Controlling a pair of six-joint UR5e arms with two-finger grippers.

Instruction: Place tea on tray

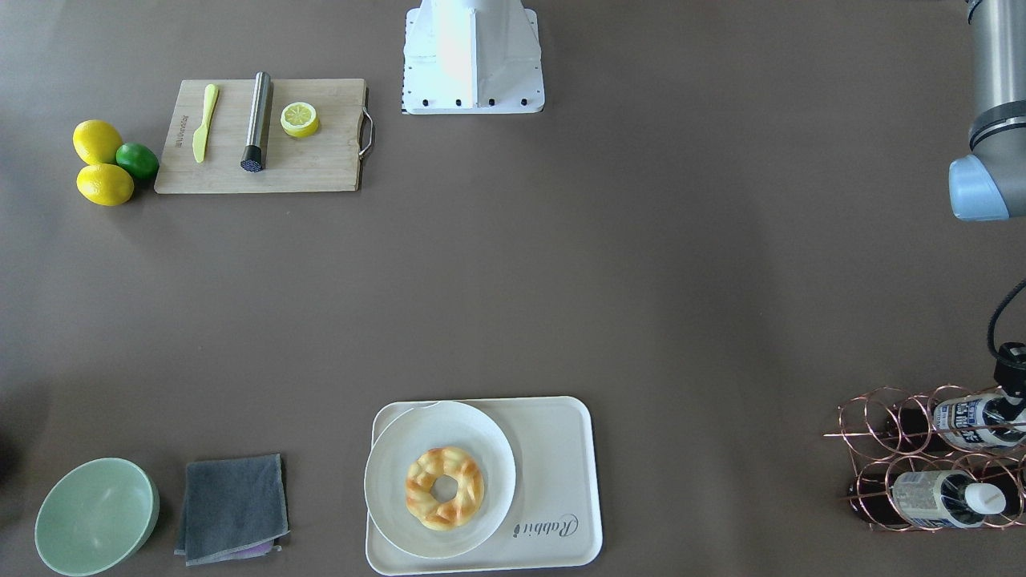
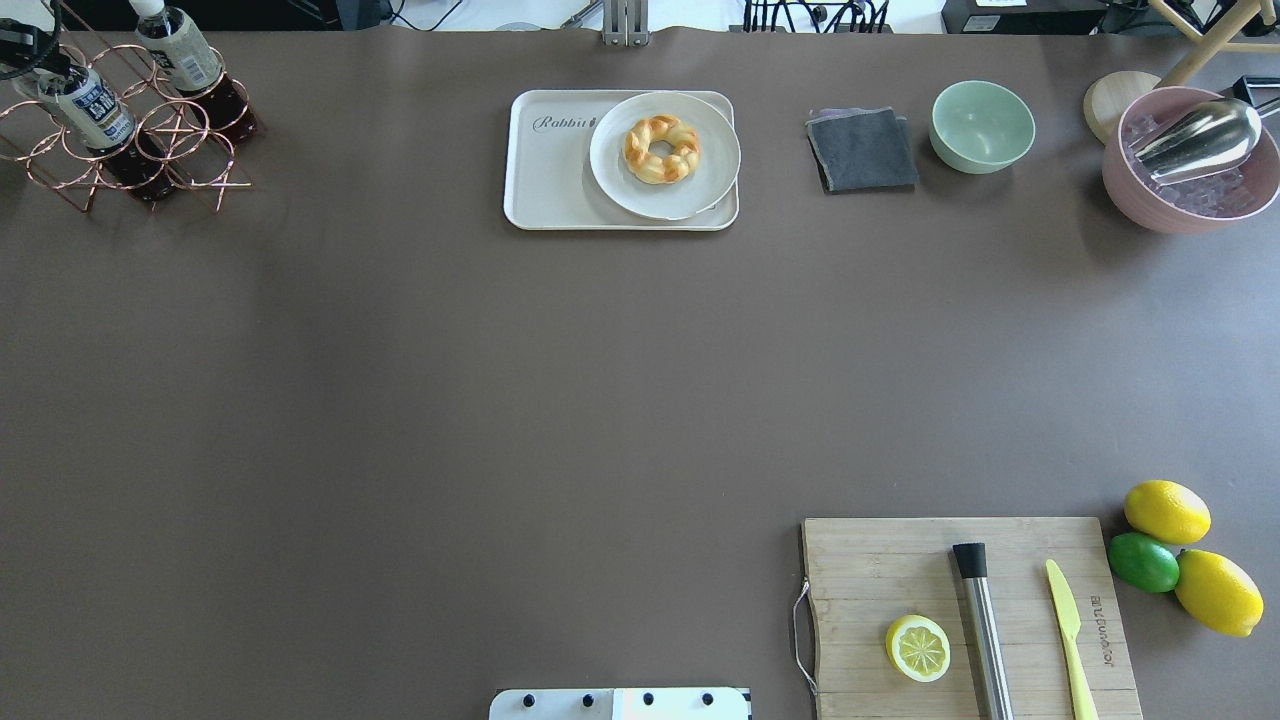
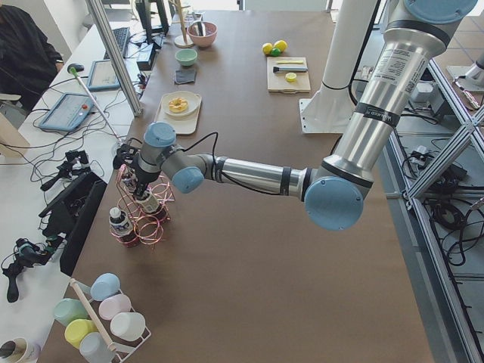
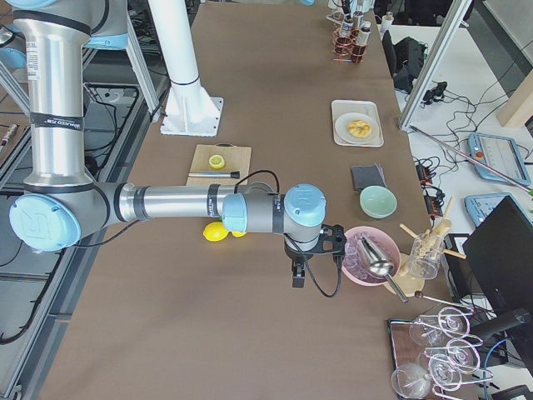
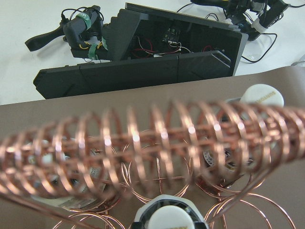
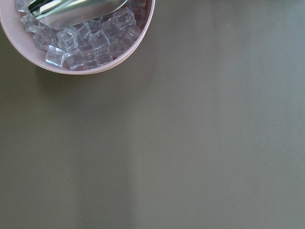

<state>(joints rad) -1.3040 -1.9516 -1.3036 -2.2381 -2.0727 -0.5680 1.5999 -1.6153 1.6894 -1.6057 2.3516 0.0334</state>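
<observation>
The tea (image 1: 974,421) stands upright in a copper wire rack (image 1: 870,437), and it also shows in the overhead view (image 2: 92,105). My left gripper (image 1: 1011,383) is at its capped end, and the white cap (image 5: 167,220) fills the bottom of the left wrist view. I cannot tell whether the jaws are closed on it. The cream tray (image 1: 553,449) marked "Rabbit" holds a white plate (image 1: 397,489) with a ring pastry. My right gripper (image 4: 298,273) hangs beside a pink ice bowl (image 4: 366,254); I cannot tell if it is open or shut.
A second bottle with a paler label (image 1: 934,498) stands upright in the rack. A grey cloth (image 2: 862,150) and a green bowl (image 2: 982,125) sit right of the tray. A cutting board (image 2: 900,570) with a lemon half, a metal tube and a knife sits near the robot's base, with lemons (image 2: 1167,511) beside it.
</observation>
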